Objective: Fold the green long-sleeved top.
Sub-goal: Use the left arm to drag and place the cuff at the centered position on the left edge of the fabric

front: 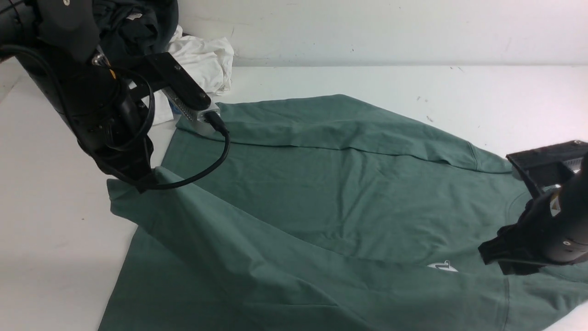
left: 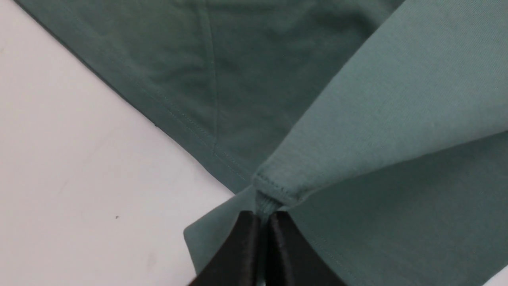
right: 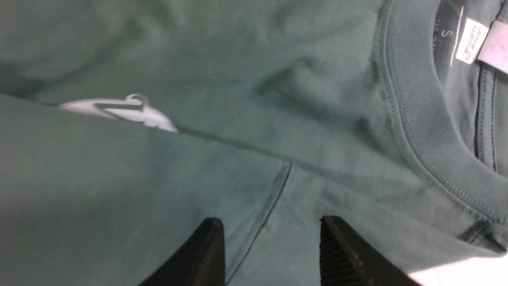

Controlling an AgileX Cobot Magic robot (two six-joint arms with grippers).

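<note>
1. The left hand (left: 260,216) was pinched shut on a hemmed corner of the green long-sleeved top (front: 321,193). It held that corner up in a peak, and a taut fold of cloth ran away from its fingertips across the garment's body.
2. The right hand (right: 272,224) stood with its jaws apart and gripped nothing. A stitched seam of the top lay below the gap between its fingers (right: 210,246).
3. Beside the left hand the top's stitched hem ran off diagonally. Bare tabletop (front: 46,230) lay just past it, giving open room on that side. By the right hand only a sliver of tabletop showed at the cloth's edge.
4. The right wrist view alone showed the ribbed collar (right: 416,119) and the white neck label (right: 472,39), both just beyond the right hand. The front view alone showed most of the spread of the top and the left arm's looping cable (front: 216,156). Both views showed the white logo (front: 443,266), partly covered by the folded-over layer.
5. The tabletop was white and lightly scuffed, and it met a white wall (front: 367,27). Beyond the left hand, against that wall, lay a crumpled white garment (front: 202,59) and a dark garment (front: 128,23).
</note>
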